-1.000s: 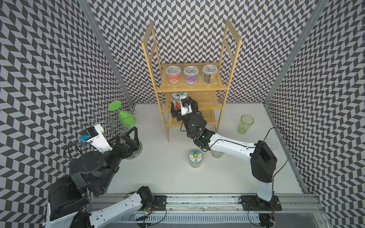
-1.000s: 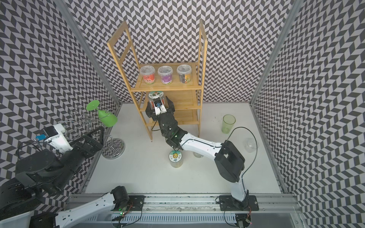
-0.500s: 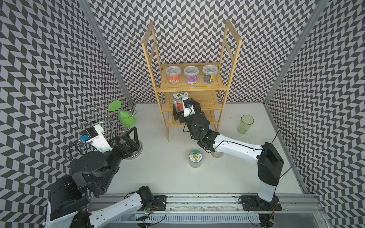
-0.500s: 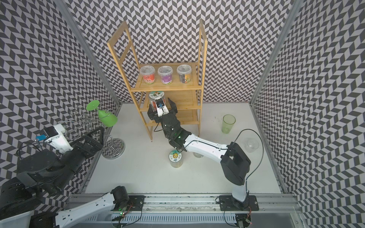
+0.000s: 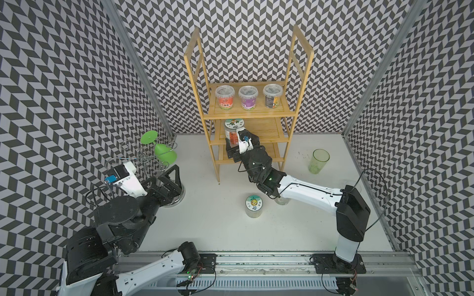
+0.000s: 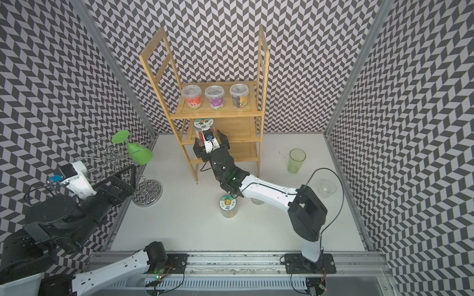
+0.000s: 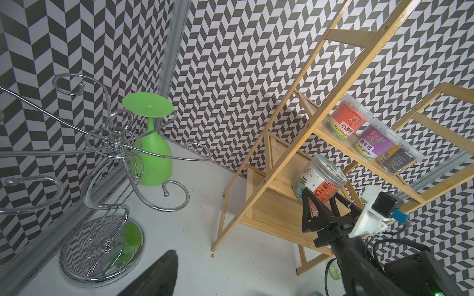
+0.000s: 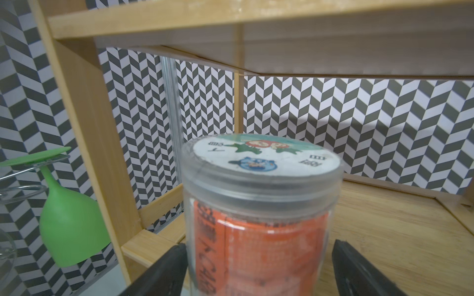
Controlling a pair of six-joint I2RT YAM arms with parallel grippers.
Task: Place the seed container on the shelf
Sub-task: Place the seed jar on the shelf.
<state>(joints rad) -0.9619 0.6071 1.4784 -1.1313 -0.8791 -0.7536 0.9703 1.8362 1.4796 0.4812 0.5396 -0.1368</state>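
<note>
1. Bamboo forms the shelf (image 5: 246, 116); the container (image 5: 233, 124) stands upright on its middle board, at the front corner nearer the stand (image 6: 147, 196), below three tubs (image 5: 247, 98).
2. The jaws of the right tool (image 8: 256, 246) are set apart on either side of the container; a slim gap is seen at one finger (image 8: 354, 271), so no clamp is judged.
3. The left tool (image 5: 166, 180) is spread wide beside the stand; nothing is held.
4. Placement is judged nearly done; the right jaws are starting to close again around the container.
5. The white surface (image 5: 205, 230) carries a second jar (image 5: 254, 206) near its middle and a green tumbler (image 5: 318, 161) well apart, toward the right wall. A green goblet (image 5: 164, 153) is hung inverted on the stand.
6. Chevron-patterned walls (image 5: 77, 77) enclose three sides; a rail (image 5: 256, 266) runs along the front.
</note>
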